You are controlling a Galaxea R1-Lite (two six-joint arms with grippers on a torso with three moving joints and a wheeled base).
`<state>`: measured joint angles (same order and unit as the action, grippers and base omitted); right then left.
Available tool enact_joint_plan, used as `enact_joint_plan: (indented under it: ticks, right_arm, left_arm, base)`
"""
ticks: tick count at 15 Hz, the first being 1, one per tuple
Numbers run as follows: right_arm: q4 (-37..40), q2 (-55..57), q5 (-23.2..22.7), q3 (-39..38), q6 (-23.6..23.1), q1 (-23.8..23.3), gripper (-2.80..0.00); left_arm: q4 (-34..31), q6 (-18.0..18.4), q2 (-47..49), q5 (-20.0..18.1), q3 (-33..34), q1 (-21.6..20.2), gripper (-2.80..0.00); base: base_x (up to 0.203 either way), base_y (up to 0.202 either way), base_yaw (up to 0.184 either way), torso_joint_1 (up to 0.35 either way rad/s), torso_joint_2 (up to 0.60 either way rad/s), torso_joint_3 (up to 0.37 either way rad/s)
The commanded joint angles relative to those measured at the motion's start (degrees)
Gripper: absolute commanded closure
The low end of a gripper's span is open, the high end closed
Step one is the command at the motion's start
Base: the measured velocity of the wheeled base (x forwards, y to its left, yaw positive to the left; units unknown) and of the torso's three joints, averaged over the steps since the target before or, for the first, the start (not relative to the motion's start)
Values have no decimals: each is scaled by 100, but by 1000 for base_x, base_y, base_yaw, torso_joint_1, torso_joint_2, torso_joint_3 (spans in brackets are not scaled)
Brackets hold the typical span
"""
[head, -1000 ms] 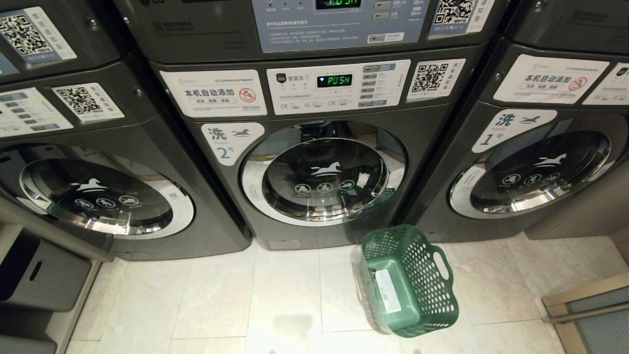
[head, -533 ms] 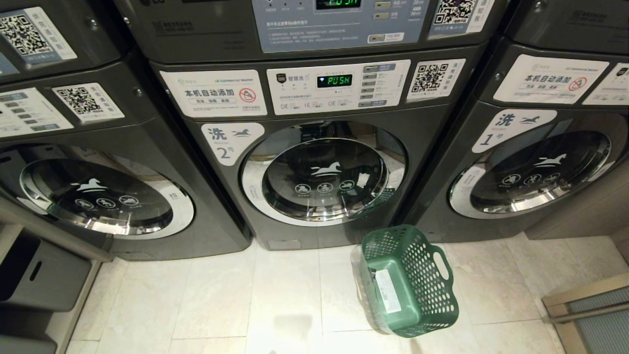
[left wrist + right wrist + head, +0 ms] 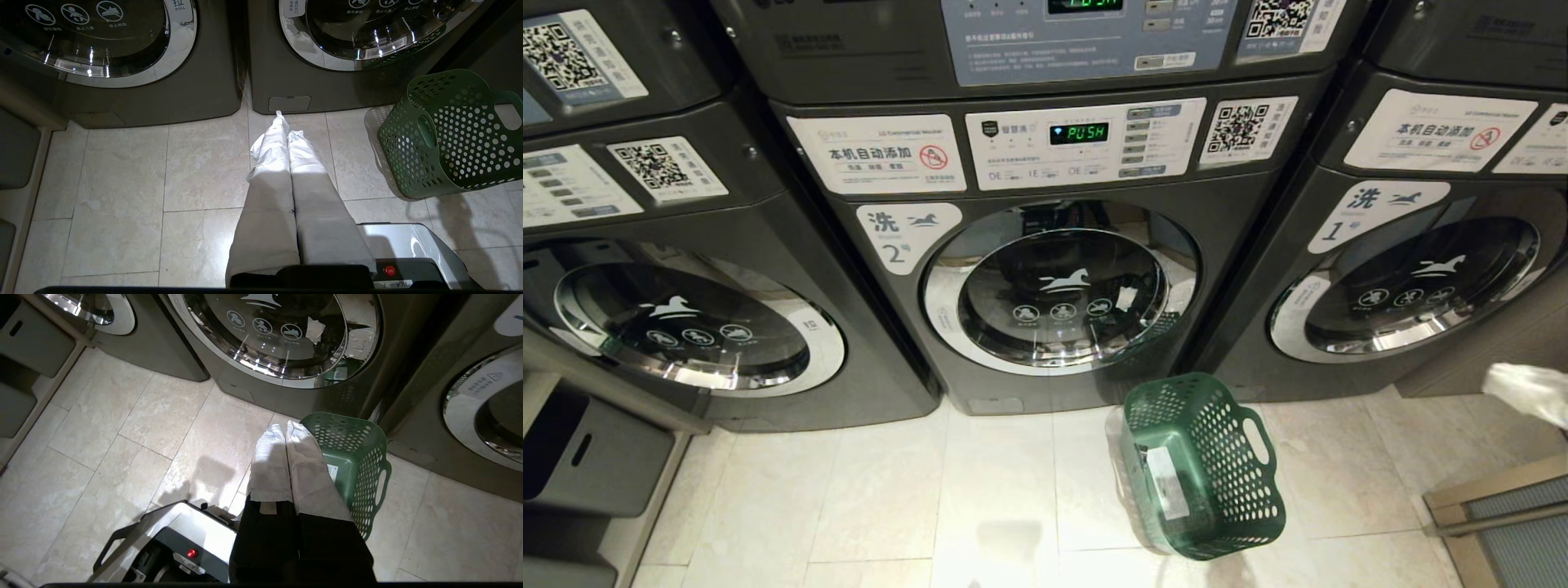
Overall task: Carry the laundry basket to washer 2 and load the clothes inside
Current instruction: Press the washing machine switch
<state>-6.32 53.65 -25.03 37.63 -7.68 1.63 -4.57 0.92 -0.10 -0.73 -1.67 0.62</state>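
Note:
The green laundry basket (image 3: 1217, 457) rests tilted on the tiled floor in front of the gap between two washers; I can see into it (image 3: 359, 457) as far as the white sticker on its base. The clothes are out of view. Washer 2 (image 3: 1054, 286), with its "2" label (image 3: 907, 233), has its round glass door closed. My right gripper (image 3: 284, 428), wrapped in white cloth, is shut and empty in the air to the right of the basket; its blurred tip (image 3: 1515, 388) shows at the head view's right edge. My left gripper (image 3: 284, 122) hangs shut and empty over the floor, left of the basket (image 3: 453, 134).
Washer 1 (image 3: 1413, 286) stands to the right of washer 2 and a third washer (image 3: 686, 327) to its left. Grey shelving (image 3: 580, 449) lines the left side. A framed panel (image 3: 1503, 523) sits at the lower right. My own base (image 3: 175, 539) is just below the grippers.
My right gripper has come into the head view at the right edge. The basket, the washers and the left arm have not moved.

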Motion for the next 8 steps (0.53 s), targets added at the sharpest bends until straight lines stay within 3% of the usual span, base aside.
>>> enact_joint_plan:
  ticks: [1, 5, 8]
  right_arm:
    - [-1005, 2054, 90, 245, 16, 321, 0]
    - [-2385, 3818, 482, 1279, 56, 921, 0]
    - [-2711, 4502, 991, 2374, 127, 1128, 0]
  left_arm:
    - [0, -4, 10, -6, 0, -1, 0]
    - [-1, -4, 10, -6, 0, -1, 0]
    - [-9, -4, 10, -6, 0, -1, 0]
  base:
    - [0, 0, 0, 0, 0, 0]
    - [0, 0, 0, 0, 0, 0]
    - [0, 0, 0, 0, 0, 0]
